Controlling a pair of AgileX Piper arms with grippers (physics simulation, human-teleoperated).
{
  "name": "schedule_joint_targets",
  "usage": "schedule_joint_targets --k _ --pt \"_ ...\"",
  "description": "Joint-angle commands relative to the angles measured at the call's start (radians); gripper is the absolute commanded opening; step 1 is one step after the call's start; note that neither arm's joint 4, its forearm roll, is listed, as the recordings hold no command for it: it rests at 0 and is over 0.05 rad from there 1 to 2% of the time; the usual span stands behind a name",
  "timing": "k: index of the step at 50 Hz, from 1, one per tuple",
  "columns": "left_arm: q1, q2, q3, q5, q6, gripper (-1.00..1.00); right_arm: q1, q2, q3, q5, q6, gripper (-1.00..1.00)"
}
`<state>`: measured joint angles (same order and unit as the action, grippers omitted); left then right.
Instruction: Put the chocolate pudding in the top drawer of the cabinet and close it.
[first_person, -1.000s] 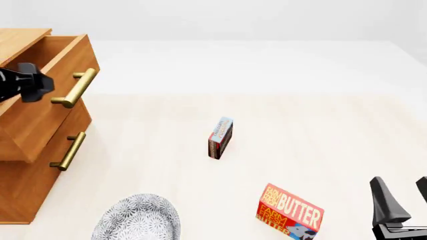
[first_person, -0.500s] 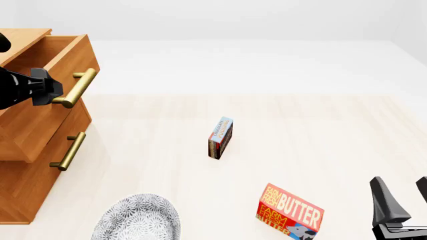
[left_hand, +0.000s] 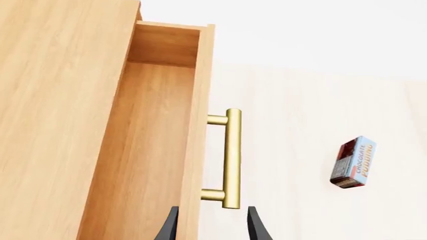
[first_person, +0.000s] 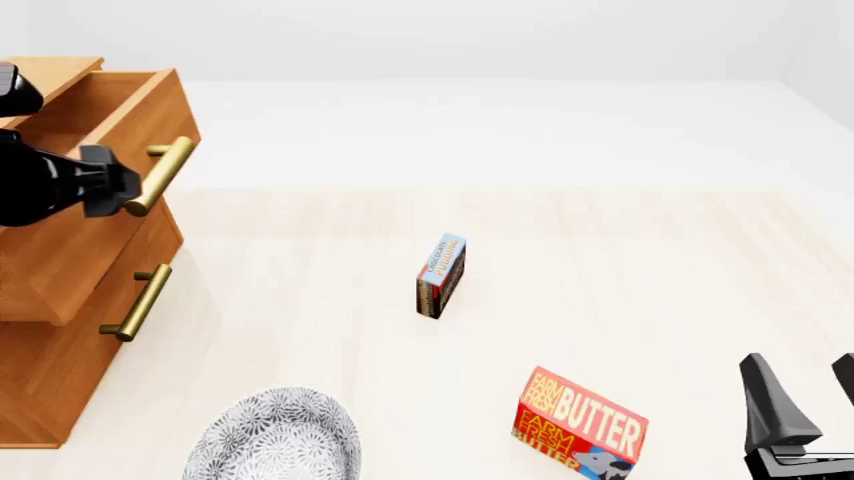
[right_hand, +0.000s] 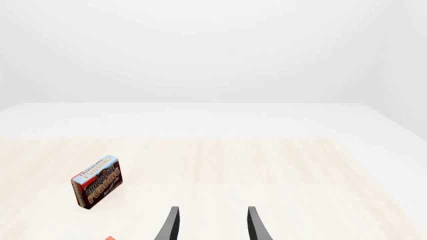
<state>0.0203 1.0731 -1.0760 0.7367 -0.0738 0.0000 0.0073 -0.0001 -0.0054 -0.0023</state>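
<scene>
- The left pincer (first_person: 118, 190) is partly cut off at the frame edge; its fingers are spread, straddling the lower end of the top drawer (first_person: 83, 215)'s brass handle (left_hand: 231, 158) — clamped or not, I cannot tell.
- The right pincer (first_person: 798, 392), released and empty, sits well apart from the chocolate pudding (first_person: 441, 276).
- The pudding stands on edge mid-table (first_person: 641, 260) — blue-red top, brown below.

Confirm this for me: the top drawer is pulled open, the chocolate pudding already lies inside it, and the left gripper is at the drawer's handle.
One part is wrong. The chocolate pudding is not inside the top drawer; it stands on edge on the table, apart from the cabinet, as the front view shows. The drawer is open, and the left gripper is at its handle.
</scene>
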Motion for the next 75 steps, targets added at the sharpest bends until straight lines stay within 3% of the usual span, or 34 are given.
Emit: schedule_joint_targets --k 1,75 --pt "-0.027 0.011 0.010 -0.019 -0.011 1.00 0.000 0.000 0.000 0.000 0.000 1.00" --pt "-0.144 0.051 0.032 -0.105 -0.060 1.00 0.000 0.000 0.000 0.000 0.000 1.00"
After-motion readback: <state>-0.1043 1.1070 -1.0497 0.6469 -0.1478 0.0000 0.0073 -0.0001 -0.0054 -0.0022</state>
